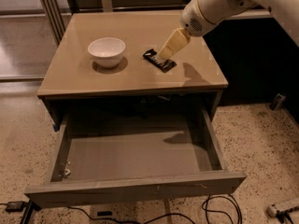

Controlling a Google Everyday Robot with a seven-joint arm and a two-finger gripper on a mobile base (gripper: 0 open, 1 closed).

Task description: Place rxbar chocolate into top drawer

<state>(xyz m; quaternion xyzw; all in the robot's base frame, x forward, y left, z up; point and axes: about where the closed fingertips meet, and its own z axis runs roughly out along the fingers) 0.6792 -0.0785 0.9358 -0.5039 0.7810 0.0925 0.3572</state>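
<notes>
One bowl (107, 50), one rxbar chocolate (167, 66), one top drawer (135, 188), one hand (164, 55) over the bar.
</notes>
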